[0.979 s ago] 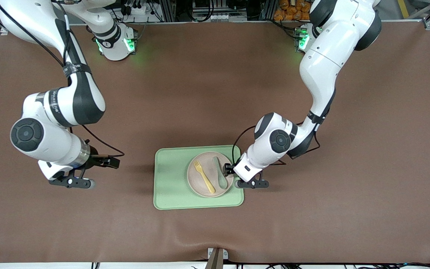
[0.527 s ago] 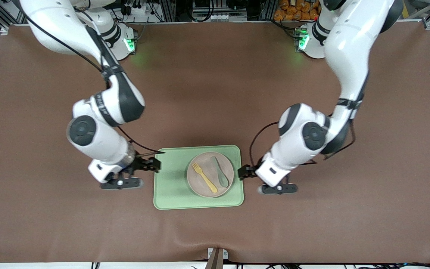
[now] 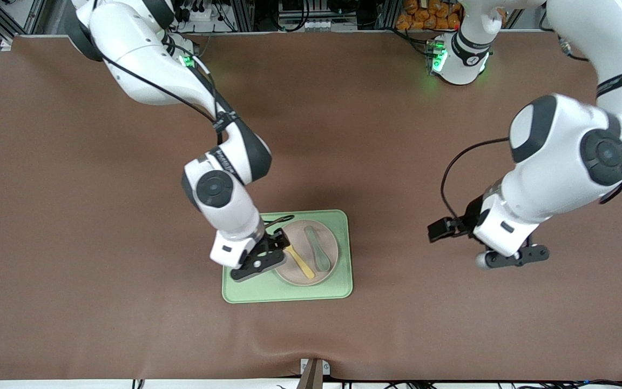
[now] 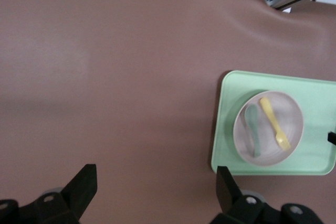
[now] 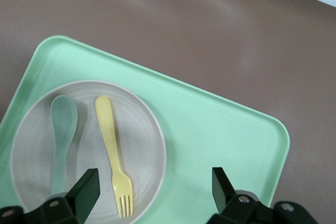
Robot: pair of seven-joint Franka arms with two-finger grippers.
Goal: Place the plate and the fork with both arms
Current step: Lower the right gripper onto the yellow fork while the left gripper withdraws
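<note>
Here the open right claw (image 3: 265, 258) hovers over the fork (image 3: 299, 261).

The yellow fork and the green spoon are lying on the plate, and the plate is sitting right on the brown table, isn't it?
Not quite. The fork and spoon do lie on the plate, but the plate sits on the green tray, not straight on the brown table. The right wrist view shows it.
</note>
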